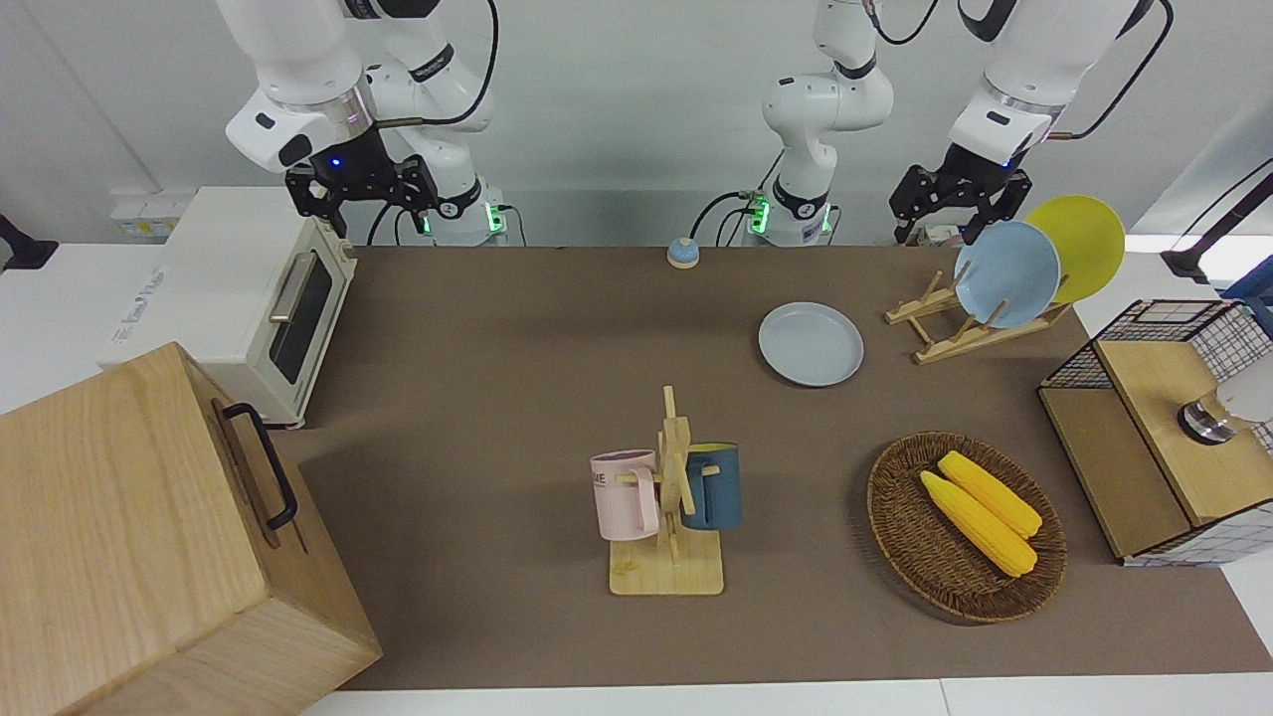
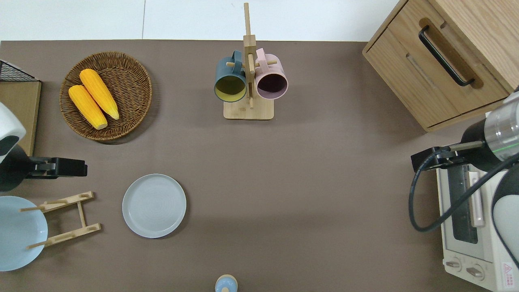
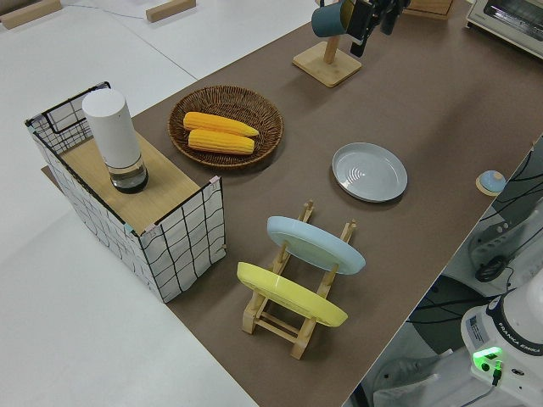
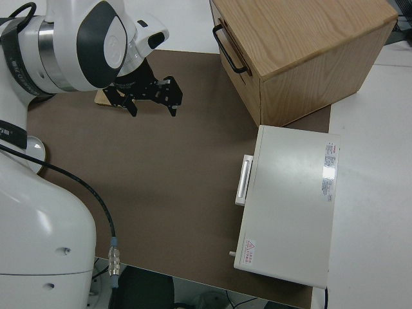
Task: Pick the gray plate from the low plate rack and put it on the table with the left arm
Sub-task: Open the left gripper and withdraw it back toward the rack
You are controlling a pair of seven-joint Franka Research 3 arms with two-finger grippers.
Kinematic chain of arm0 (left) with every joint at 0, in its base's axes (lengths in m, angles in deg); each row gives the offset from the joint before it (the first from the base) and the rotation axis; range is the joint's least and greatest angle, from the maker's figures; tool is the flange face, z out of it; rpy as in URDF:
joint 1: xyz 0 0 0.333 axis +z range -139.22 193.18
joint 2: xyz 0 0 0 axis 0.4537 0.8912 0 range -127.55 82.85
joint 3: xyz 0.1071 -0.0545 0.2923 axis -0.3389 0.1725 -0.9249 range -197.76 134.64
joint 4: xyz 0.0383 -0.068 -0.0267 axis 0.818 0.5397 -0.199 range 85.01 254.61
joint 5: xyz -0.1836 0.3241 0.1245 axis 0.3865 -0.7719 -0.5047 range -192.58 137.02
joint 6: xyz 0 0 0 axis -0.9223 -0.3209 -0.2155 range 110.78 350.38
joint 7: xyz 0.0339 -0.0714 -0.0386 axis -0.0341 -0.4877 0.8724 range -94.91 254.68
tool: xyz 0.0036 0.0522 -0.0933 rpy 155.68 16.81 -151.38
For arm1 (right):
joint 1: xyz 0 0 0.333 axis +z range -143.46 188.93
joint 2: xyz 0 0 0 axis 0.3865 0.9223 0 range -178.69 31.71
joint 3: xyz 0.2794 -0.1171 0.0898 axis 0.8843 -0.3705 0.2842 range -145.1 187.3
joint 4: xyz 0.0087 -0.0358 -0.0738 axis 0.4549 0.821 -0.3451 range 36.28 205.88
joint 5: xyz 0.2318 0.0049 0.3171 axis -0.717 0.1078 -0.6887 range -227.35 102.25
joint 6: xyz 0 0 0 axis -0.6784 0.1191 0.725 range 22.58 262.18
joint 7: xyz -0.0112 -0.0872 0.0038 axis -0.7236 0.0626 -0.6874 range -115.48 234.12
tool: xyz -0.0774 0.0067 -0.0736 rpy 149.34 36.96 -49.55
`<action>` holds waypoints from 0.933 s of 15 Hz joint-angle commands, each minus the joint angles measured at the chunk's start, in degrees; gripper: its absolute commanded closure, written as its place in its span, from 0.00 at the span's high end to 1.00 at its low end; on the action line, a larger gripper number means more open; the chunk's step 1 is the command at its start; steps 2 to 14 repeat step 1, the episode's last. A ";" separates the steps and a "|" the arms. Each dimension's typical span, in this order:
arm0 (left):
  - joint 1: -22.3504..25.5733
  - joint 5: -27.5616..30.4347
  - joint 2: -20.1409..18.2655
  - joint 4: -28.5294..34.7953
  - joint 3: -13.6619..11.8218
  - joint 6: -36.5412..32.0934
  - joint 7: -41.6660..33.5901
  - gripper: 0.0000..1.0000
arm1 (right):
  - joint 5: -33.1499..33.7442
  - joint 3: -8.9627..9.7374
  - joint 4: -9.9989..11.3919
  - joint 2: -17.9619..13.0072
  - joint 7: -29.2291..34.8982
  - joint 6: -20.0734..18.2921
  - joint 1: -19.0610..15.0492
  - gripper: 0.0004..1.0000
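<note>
Lying flat on the table (image 1: pixel 517 328) just beside the low plate rack (image 1: pixel 945 328), the gray plate (image 1: pixel 811 343) looks delivered, so the left gripper (image 1: pixel 957 199) hangs empty, fingers seemingly apart, right arm parked.

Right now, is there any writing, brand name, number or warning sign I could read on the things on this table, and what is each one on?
"ME": the end of a word printed on the pink mug; the rest is hidden.
Red warning triangle sticker with small print on the white toaster oven: too small to read.
Long label on the oven's top: too small to read.
Nothing readable elsewhere.
</note>
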 commanded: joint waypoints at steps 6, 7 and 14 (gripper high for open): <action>-0.42 -1.44 1.33 -1.87 0.40 -1.58 1.21 0.99 | 0.37 1.23 -0.43 -0.12 0.68 -0.65 -1.37 0.98; -0.42 -1.44 1.33 -1.87 0.40 -1.58 1.21 0.99 | 0.37 1.23 -0.43 -0.12 0.68 -0.65 -1.37 0.98; -0.42 -1.44 1.33 -1.87 0.40 -1.58 1.21 0.99 | 0.37 1.23 -0.43 -0.12 0.68 -0.65 -1.37 0.98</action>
